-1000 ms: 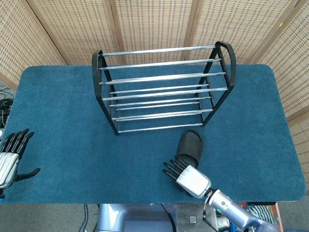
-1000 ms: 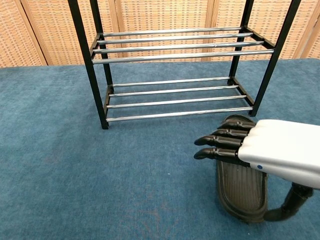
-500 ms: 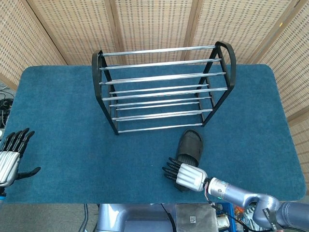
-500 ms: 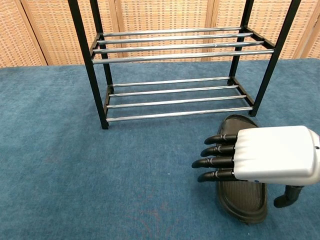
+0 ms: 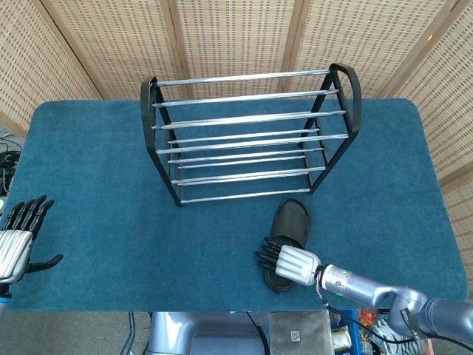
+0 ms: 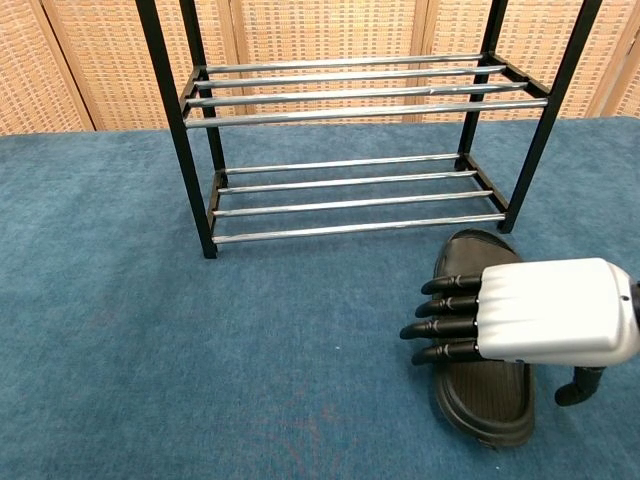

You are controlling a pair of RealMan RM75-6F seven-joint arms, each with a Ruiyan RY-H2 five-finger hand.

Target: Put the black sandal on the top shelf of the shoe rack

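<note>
Blue-carpeted surface [image 5: 96, 177], wicker screens behind. The black sandal [image 5: 290, 225] lies flat just in front of the shoe rack [image 5: 251, 133], top shelf bare. Your right robot hand [image 6: 520, 315] has come down and turned over the sandal, fingers extended, grasping nothing — lined up, not yet gripping. Only the head view shows your left robot hand [image 5: 18, 237], released at the edge.
</note>
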